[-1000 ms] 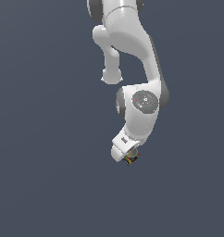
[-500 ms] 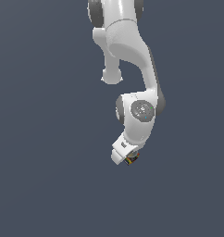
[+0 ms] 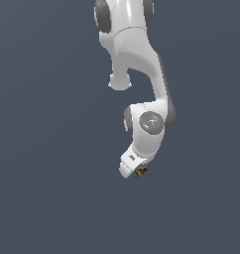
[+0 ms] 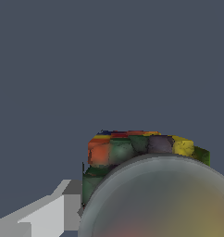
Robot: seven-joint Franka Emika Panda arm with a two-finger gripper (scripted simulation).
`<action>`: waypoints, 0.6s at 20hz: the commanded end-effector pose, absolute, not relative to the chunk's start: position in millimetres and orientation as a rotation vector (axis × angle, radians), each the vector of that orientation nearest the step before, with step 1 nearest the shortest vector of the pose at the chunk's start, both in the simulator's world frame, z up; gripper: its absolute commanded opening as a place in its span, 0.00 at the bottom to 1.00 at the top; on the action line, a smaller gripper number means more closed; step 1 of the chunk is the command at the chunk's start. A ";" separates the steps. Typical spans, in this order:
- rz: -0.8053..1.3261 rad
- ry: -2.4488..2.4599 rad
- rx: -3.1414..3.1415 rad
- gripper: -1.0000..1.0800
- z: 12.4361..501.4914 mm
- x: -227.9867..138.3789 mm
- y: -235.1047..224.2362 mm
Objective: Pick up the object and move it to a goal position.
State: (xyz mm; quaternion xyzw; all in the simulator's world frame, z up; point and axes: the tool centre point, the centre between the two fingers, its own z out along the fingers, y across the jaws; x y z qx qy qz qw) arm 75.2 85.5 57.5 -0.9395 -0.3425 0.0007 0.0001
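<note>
Gripper (image 3: 138,171) at the low end of the white arm (image 3: 142,74), angled down and toward the exterior view's left. Fingertips mostly masked by the hand's own housing in the exterior view; one pale finger (image 4: 44,215) visible in the wrist view, touching or very nearly touching the block's flank. Other finger unseen, so clamped-or-apart not to be settled from these pictures; judged likely closed on the block, given how tightly the block sits at the tip.

Block (image 3: 142,170) right at the tip, no gap discernible, peeking out on the exterior view's right side of the hand. Directly ahead of the wrist camera and very near it, so no reach needed; the coming move judged to be carriage alone, toward a goal not marked anywhere in view. Long axis not to be told: roughly cube-like, no clear longer side.

Looks of the block (image 4: 141,150): dark body, patchwork faces in red-orange, green, yellow, a strip of blue along the upper edge, one dull purplish tile. Greyish rounded dome in front of it, blurred, filling much of the wrist view. Tiny against the hand.

Beyond, only flat blue-grey background; no surface or landmark to place things against.
</note>
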 end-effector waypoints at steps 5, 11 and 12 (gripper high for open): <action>0.000 -1.077 -2.951 0.00 58.0 75.7 86.0; 0.002 -1.075 -2.952 0.00 60.3 75.2 85.2; 0.002 -1.075 -2.952 0.00 62.7 75.2 85.1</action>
